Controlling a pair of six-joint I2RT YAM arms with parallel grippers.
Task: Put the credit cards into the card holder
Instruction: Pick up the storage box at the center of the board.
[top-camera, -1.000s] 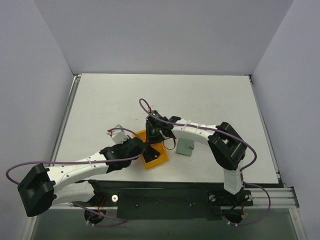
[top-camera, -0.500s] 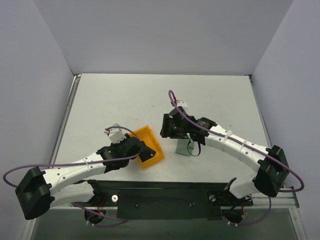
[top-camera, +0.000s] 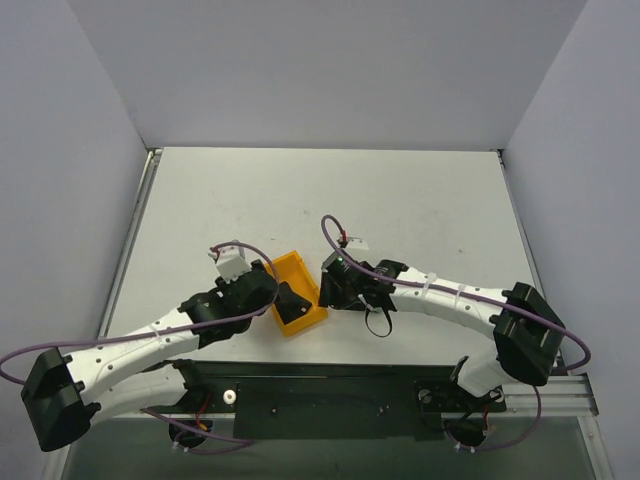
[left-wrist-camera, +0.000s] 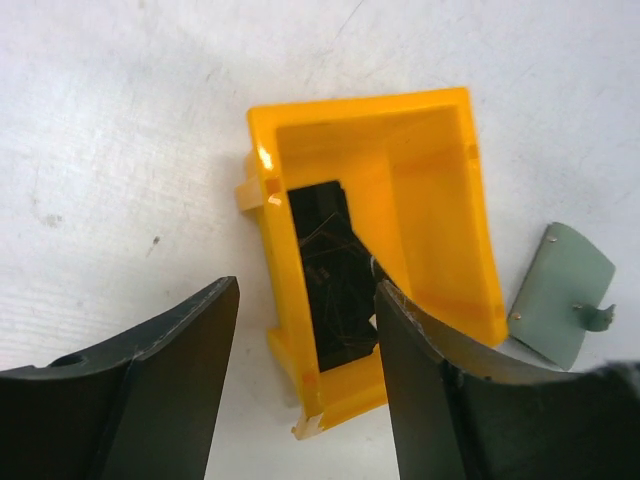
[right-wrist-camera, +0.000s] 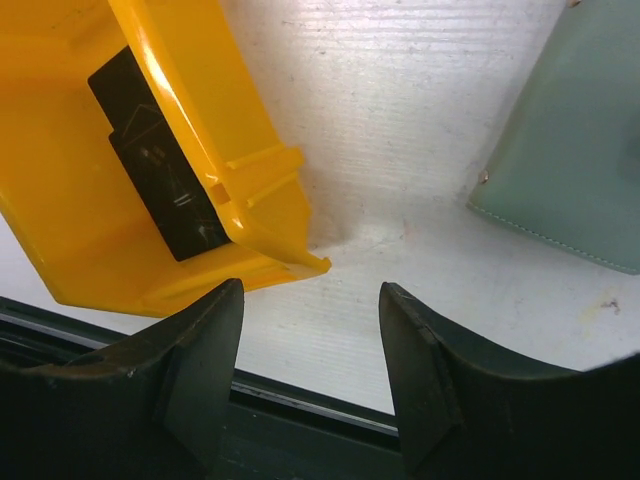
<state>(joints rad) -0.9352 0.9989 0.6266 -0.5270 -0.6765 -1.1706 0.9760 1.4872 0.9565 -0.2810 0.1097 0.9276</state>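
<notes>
Two slim arms on show, the left arm (top-camera: 130, 345) and the right arm (top-camera: 450, 298), both in white shells broken up by chunky black joint housings. A purple cable (top-camera: 60, 345) trails along each one, pinned by thin white ties and looping free near the wrist. There's a small white camera block (top-camera: 230, 262) on the left wrist, another on the right. A black base plate (top-camera: 320, 400) sits underneath. Up close, the left gripper (left-wrist-camera: 305, 300) and right gripper (right-wrist-camera: 312, 300) show matte dark-grey jaws, curved, with scuffed edges.
</notes>
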